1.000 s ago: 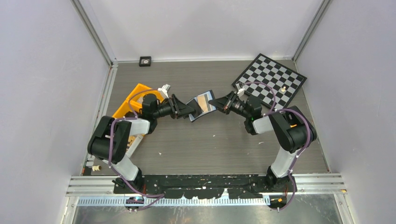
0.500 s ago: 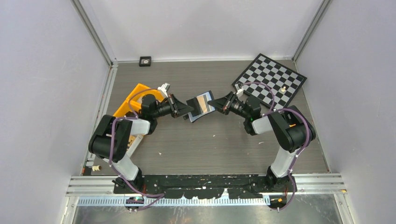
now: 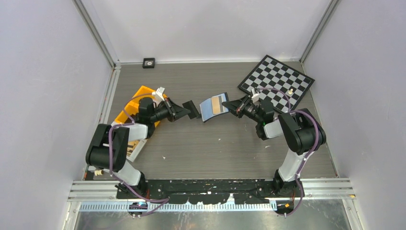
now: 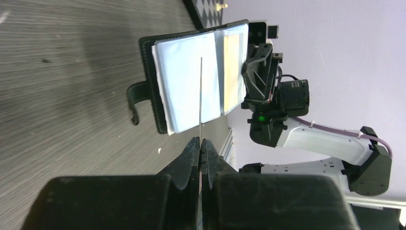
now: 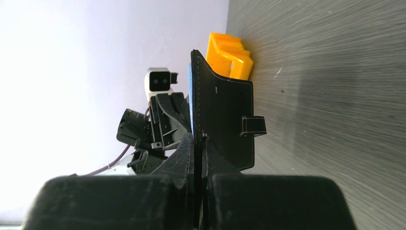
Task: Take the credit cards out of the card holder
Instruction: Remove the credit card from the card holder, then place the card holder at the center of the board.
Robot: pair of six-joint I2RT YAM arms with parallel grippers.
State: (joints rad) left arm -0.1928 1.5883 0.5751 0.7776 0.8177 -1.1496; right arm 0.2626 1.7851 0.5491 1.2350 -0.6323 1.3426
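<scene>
Top external view: left of centre we see the left gripper (image 3: 188, 110) pinched shut on a thin card (image 3: 193, 109). A strip of bare table (image 3: 215, 143) separates that card's edge from the card holder (image 3: 210, 106) at mid-frame. The right gripper (image 3: 231, 108) is closed on the holder's right edge.

In the left wrist view the thin card (image 4: 200, 96) runs edge-on as a fine line up from the closed left gripper (image 4: 199, 141). Beyond it the card holder (image 4: 186, 81) stands open, showing us pale blue pockets. A tan card (image 4: 231, 72) sits in the side next to the right gripper (image 4: 251, 72), and a strap (image 4: 134, 98) hangs off the holder's left edge.

In the right wrist view the right gripper (image 5: 200, 139) clamps the black outer cover of the card holder (image 5: 225, 110).

An orange bin (image 3: 128, 109) lies at the left of the table, just behind the left arm, and a chessboard (image 3: 277, 79) fills the upper right corner. Open grey wood-grain table lies below the two grippers. Pale walls close in the left, back and right.
</scene>
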